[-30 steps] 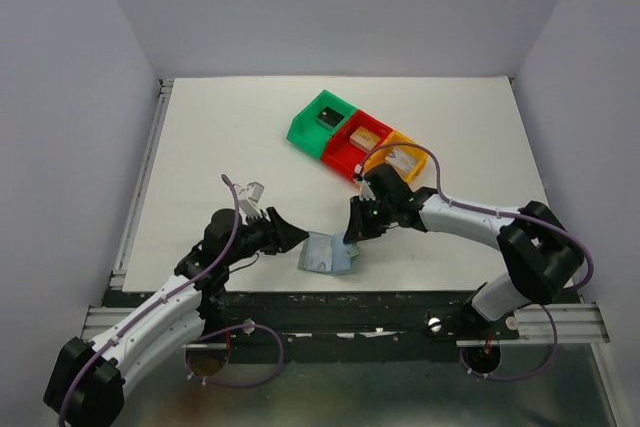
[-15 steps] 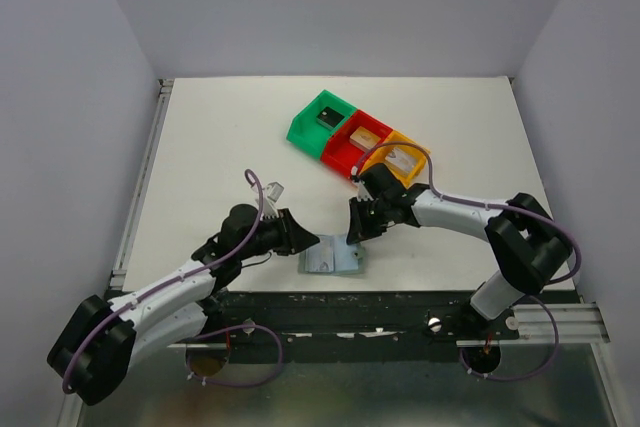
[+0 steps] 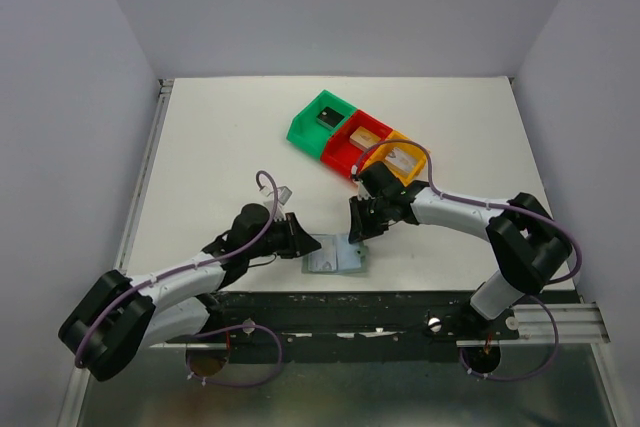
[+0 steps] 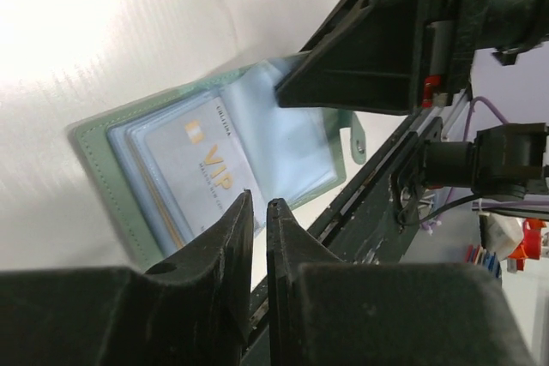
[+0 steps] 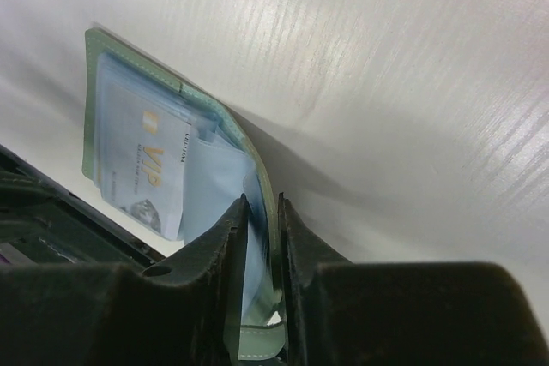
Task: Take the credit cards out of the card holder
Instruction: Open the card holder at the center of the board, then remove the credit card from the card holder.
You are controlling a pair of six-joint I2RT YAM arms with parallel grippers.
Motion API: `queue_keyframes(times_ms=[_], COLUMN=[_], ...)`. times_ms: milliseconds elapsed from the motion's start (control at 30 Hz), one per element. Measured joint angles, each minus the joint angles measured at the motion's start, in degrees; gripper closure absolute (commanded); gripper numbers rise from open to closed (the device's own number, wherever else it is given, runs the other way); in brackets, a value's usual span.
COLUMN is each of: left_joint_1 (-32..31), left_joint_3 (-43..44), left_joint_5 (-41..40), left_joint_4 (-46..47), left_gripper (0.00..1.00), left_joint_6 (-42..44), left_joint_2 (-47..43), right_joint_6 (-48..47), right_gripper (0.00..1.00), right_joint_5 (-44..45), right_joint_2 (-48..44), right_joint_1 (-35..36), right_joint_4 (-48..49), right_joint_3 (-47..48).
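at the near edge of the white table (image 3: 220, 147) lies the soft grey-green bifold card holder (image 3: 335, 259), open. the right gripper (image 5: 262, 203) pinches its right panel. the left gripper (image 4: 259, 203) shows a slit-wide gap at the silver-grey plastic vip card (image 4: 202, 169); whether it grips, i cannot tell. it is best to keep the panel pinned and draw the card straight along its slot. farther off stand green, red and orange plastic bins (image 3: 338, 155).

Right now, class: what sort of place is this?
Likely a robot test bench in a lab: two robot arms bolted at the edge of a white table, plain grey walls boxing it in, and a card holder and coloured bins laid out as props.
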Motion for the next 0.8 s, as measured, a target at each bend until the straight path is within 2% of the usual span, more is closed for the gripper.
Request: queue_keyframes(times_ms=[333,800], left_joint_1=[-0.1,-0.5], left_joint_3=[0.0,0.0], left_joint_5=[-0.1,-2.0], left_joint_4=[1.7,2.8], left_gripper=[0.83,0.97], left_joint_6=[0.8,1.0], left_joint_2=[7.0,9.9], right_joint_6=[-0.3,-0.5], right_gripper=[0.66,0.58], right_joint_5=[0.7,1.3], right_joint_2=[-0.4,-1.6], right_joint_1=[0.0,0.0], right_joint_4=[-1.8,-2.8], right_joint_3=[0.3,0.3])
